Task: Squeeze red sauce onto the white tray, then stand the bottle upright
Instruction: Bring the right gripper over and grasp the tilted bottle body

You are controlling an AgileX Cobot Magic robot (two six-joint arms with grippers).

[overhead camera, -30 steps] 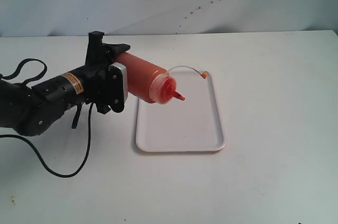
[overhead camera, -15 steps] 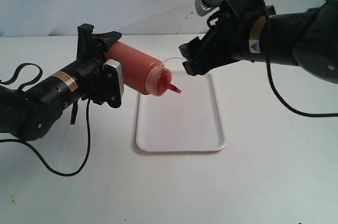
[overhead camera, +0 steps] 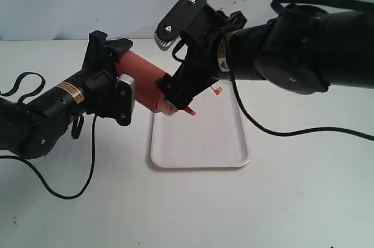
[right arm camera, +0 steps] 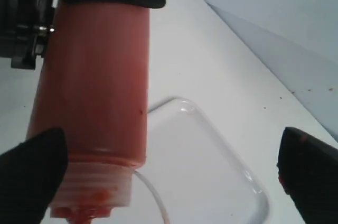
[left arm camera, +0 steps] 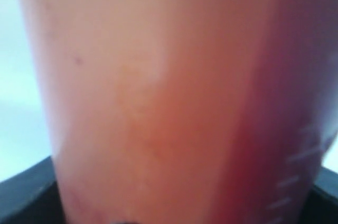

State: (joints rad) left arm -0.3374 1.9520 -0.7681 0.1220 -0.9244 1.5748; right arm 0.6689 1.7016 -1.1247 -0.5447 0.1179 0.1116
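- Over the white tray (overhead camera: 201, 145), the left end effector (overhead camera: 115, 71) grips the bottle (overhead camera: 145, 82) tipped down, so sauce (right arm camera: 90, 86) lands there.
- Beside its cap (right arm camera: 91, 191), the right end effector (overhead camera: 178, 94) is wide open and empty.

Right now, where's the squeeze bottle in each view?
Exterior: squeeze bottle left of centre, tilted, nozzle end toward the white tray.
Left wrist: fills the whole picture.
Right wrist: left half of the picture.
Shared landmark: white tray, in exterior and right wrist; not in left wrist.
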